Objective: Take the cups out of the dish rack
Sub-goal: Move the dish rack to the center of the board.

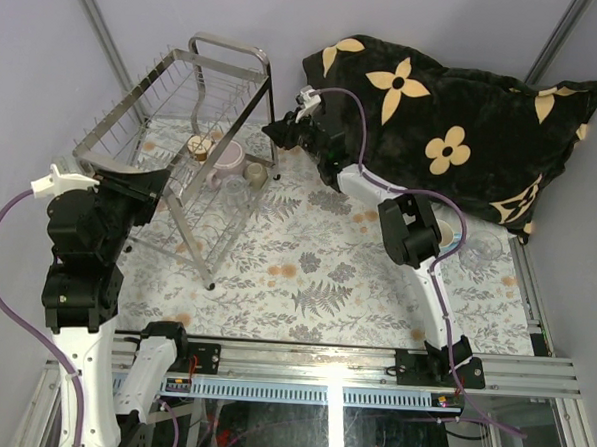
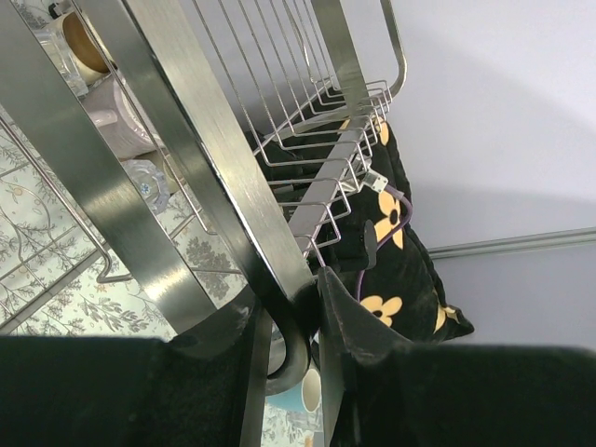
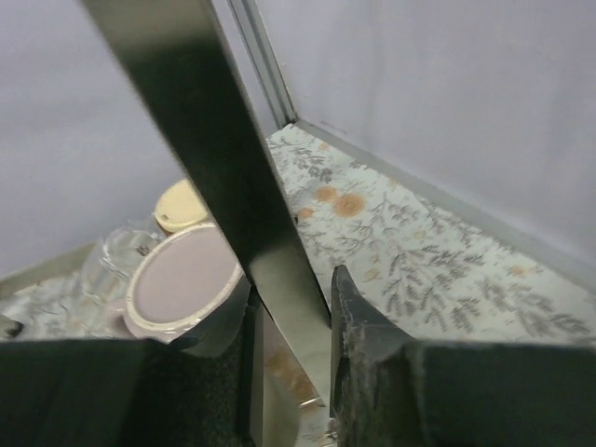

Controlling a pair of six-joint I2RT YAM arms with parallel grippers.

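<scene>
The silver wire dish rack (image 1: 175, 97) stands tilted at the back left. My left gripper (image 1: 153, 181) is shut on its flat frame bar (image 2: 214, 186), which passes between my fingers (image 2: 284, 312). My right gripper (image 1: 280, 134) is shut on another bar (image 3: 233, 186) of the rack, with the gripper (image 3: 289, 307) clamped round it. Inside the frame sit a lilac-pink mug (image 1: 225, 158), a cream-and-brown cup (image 1: 199, 146), a small cream cup (image 1: 256, 174) and a clear glass (image 1: 235, 195). The right wrist view shows the mug (image 3: 177, 279), the cream cup (image 3: 182, 205) and the glass (image 3: 116, 256).
A big black pillow with cream flowers (image 1: 455, 112) lies at the back right. A light blue mug with cream inside (image 1: 445, 234) and a clear glass (image 1: 483, 243) stand on the leaf-print cloth beside my right arm. Grey walls close in at the left and back.
</scene>
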